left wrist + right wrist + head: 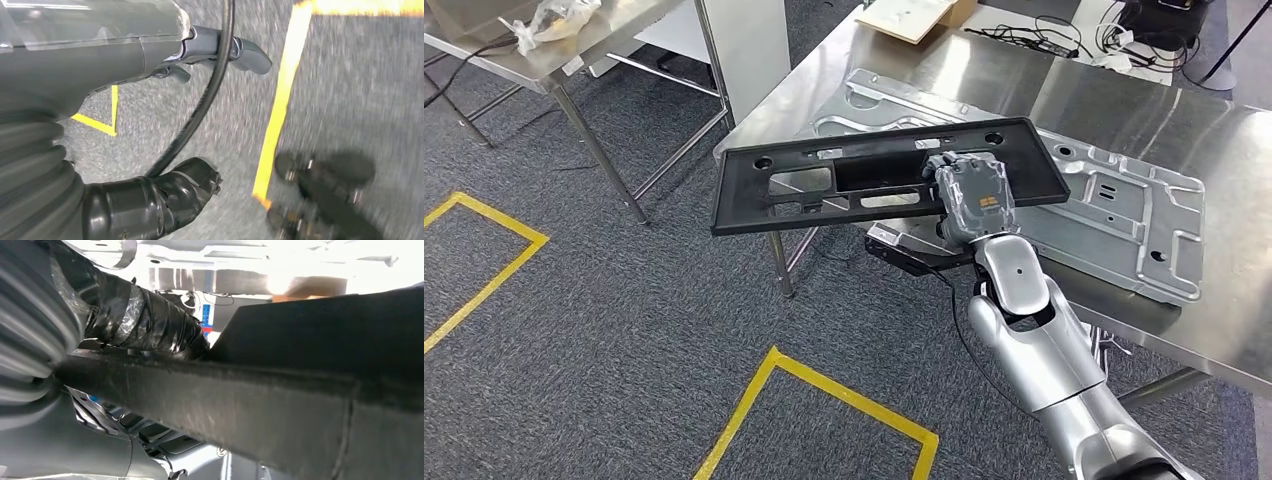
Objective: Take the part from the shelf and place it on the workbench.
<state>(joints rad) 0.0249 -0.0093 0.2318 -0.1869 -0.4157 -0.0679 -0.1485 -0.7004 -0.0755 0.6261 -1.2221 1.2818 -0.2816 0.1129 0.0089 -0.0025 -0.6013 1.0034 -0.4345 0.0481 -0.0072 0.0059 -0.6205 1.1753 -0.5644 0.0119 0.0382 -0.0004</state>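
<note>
Right hand holds black part over metal panel on workbench.

1 black part, 1 metal panel — 2 tables, 1 box.

1. The right arm is clad in smooth silver shells, rounded at each segment, with dark gaps at the joints.
2. The right hand is grey, under a clear plastic wrap, with a small orange label on its back.
3. A thin black cable runs alongside the right forearm.
4. The left hand has a grey ribbed cover, dark grey fingers, a thumb bound in glossy black tape, and a black cable across it.
</note>
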